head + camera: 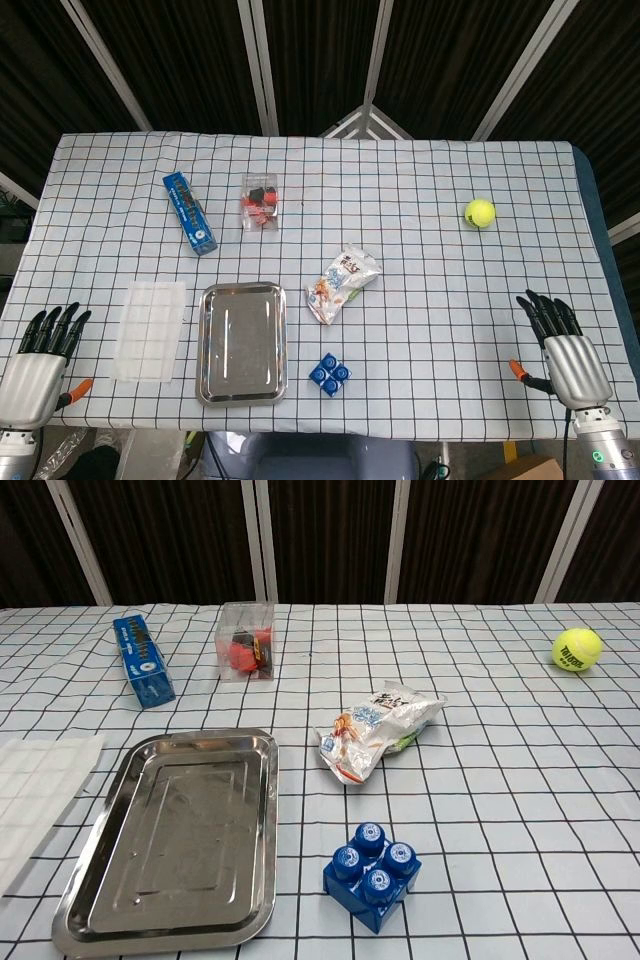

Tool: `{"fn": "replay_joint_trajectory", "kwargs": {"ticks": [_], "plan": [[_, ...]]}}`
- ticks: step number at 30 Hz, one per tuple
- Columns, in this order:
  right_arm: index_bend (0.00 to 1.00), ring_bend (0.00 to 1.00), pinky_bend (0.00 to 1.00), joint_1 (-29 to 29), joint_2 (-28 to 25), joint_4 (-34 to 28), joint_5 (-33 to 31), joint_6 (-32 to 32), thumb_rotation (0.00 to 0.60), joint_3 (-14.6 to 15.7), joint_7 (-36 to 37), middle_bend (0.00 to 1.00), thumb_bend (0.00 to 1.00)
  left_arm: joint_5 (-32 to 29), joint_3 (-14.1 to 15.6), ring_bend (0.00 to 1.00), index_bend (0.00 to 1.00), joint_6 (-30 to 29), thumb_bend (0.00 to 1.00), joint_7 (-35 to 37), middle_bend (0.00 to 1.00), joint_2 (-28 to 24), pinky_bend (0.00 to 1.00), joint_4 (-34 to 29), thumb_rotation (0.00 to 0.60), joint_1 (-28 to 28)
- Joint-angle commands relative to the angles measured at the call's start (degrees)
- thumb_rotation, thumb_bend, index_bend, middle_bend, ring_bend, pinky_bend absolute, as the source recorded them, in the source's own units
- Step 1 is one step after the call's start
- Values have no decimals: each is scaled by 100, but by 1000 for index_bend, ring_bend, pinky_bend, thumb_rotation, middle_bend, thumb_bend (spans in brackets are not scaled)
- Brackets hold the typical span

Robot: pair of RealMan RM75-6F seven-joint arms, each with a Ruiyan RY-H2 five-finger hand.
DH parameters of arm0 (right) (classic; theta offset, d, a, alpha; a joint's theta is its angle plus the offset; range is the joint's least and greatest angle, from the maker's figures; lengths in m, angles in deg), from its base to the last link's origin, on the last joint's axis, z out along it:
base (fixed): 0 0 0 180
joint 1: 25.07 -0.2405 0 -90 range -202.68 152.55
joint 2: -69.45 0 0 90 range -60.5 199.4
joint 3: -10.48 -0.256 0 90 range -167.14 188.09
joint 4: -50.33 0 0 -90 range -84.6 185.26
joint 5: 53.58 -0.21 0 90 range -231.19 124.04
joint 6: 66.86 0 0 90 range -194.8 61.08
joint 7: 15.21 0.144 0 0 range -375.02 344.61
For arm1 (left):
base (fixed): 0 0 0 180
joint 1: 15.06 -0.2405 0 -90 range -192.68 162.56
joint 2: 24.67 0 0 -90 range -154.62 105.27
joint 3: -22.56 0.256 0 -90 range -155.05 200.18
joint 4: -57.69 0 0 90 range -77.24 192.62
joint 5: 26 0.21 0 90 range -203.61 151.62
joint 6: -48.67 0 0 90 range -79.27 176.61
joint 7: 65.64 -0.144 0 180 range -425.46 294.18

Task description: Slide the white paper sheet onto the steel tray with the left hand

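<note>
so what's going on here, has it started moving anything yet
Nothing is being handled yet. The white paper sheet lies flat on the checked tablecloth, just left of the empty steel tray, not on it. The left hand hovers open at the table's near-left corner, and the right hand hovers open at the near-right.

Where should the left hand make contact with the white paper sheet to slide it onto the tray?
Probably from above, fingers pressed flat on the white paper sheet toward its outer long edge, the side away from the steel tray. It lies flat on the cloth, with no lifted edge to pinch, and the tray sits just to its right, so pushing rightward works. The left hand rests open near that outer side.
</note>
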Motion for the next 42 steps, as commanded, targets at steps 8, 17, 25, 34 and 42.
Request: {"fn": "replay_joint_trajectory", "kwargs": {"ticks": [8, 17, 25, 34, 42], "plan": [[0, 0, 0, 22, -7, -4, 27, 43, 600, 11, 3, 0, 314, 63, 47, 0, 0, 28, 32, -44, 0, -3, 0, 43, 600, 4], [0, 0, 0, 5, 19, 21, -22, 9, 600, -12, -43, 0, 314, 131, 278, 0, 145, 552, 79, -231, 0, -183, 0, 285, 600, 162], [0, 0, 0, 16, 35, 16, 6, 34, 600, -3, -84, 0, 313, 76, 413, 0, 311, 1463, 120, -809, 0, -517, 0, 613, 600, 558], [0, 0, 0, 16, 47, 14, -60, 13, 600, -24, -88, 0, 314, -112, 323, 0, 289, 2215, 108, -1752, 0, -488, 0, 813, 600, 977], [0, 0, 0, 21, 45, -4, -96, 12, 600, -37, -73, 0, 313, -442, 133, 0, 287, 2672, 104, -2257, 0, -185, 0, 673, 600, 1285]]}}
